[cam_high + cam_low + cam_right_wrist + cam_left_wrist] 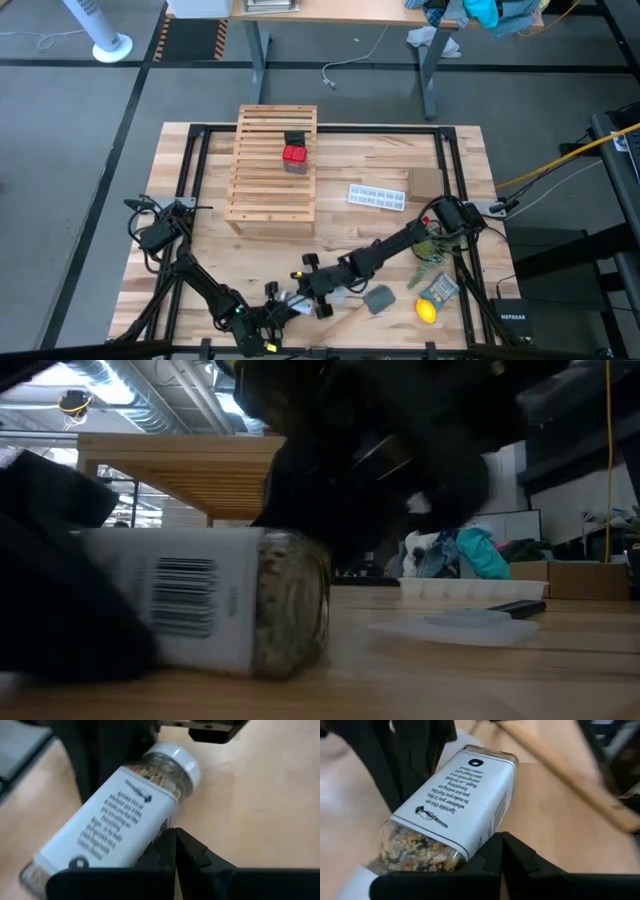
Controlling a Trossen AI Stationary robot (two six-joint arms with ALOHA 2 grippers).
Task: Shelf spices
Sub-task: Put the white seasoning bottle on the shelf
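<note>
Two spices, red (294,154) and black (294,139), sit on the shelf (271,167); the clear jar (451,805) lies on the counter (380,165) between both closed, empty end effectors, left (283,308) and right (308,277). Next: reopen, grasp it.

Both arms reach low toward the table's near edge, meeting around its middle. Left arm runs from its base at the left edge down to the near edge; left gripper (272,318) sits low, fingers (520,857) pressed together, nothing between them. Right arm stretches from the right edge diagonally to the near-middle; right gripper (312,285) close to the left one, fingers (192,851) closed tip to tip, holding nothing.
</note>
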